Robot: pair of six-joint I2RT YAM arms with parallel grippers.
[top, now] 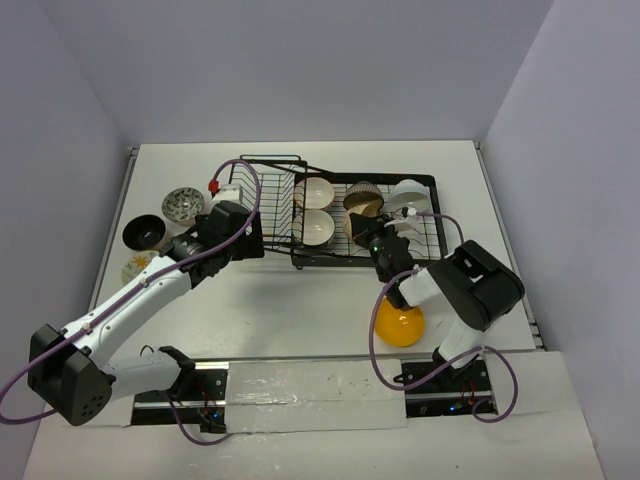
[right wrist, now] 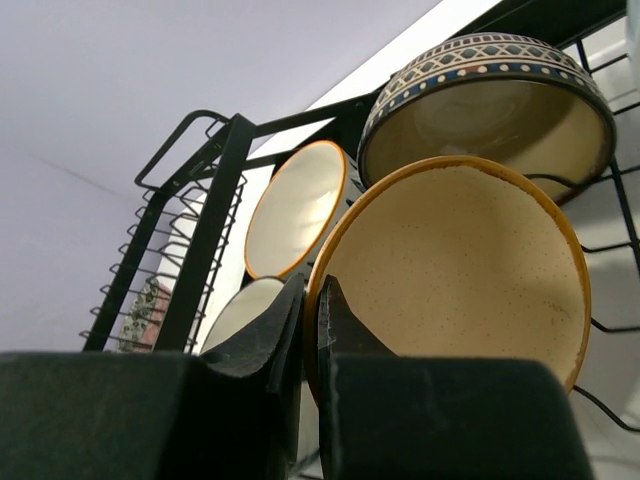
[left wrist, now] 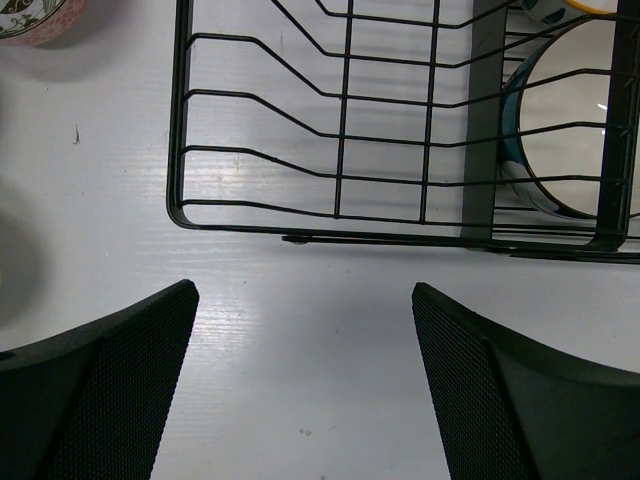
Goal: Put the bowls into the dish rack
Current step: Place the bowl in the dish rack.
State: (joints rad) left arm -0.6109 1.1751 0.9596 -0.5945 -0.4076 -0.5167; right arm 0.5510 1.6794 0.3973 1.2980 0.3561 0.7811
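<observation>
The black wire dish rack [top: 335, 250] lies mid-table and holds several bowls on edge: two white ones [top: 315, 208], a brown patterned one [top: 362, 197] and a white one [top: 408, 195]. My right gripper [right wrist: 312, 290] is shut on the rim of a cream bowl with a brown edge [right wrist: 470, 270] and holds it tilted in the rack, in front of the patterned bowl [right wrist: 480, 95]. In the top view that gripper [top: 378, 243] is at the rack's near edge. My left gripper [left wrist: 305, 300] is open and empty above the table, just short of the rack's basket section [left wrist: 340, 130].
An orange-yellow bowl [top: 400, 324] sits on the table beside the right arm. A greyish patterned bowl [top: 183, 205], a black bowl [top: 145, 233] and a flowered bowl [top: 137, 266] sit left of the rack. A white bowl [left wrist: 570, 120] stands in the rack ahead of my left gripper.
</observation>
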